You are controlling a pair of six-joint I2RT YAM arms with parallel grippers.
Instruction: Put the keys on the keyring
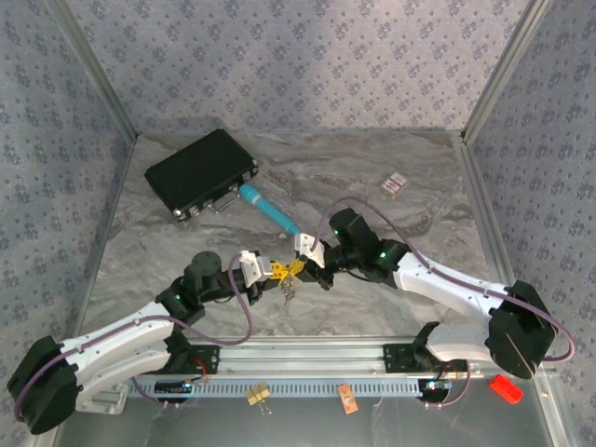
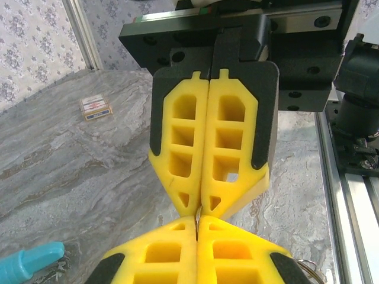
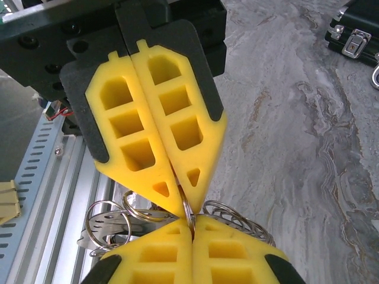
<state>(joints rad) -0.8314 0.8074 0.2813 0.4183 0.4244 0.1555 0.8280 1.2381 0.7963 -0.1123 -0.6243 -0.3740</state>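
Keyring is shown clamped edge-on between opposed tips; left gripper and right gripper are both closed on it.

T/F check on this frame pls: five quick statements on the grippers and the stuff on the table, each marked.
1. The left gripper and the right gripper are both shut, tips meeting. True.
2. A thin metal ring is pinched where the tips meet. True.
3. The teal cylindrical pen-like tool lies inside the black rectangular case. False: it lies on the grey marble table, beside the case.
4. The small flat card pack sits next to the left arm's base. False: it lies at the rear right of the table.
5. The black case lies at the rear left of the table. True.
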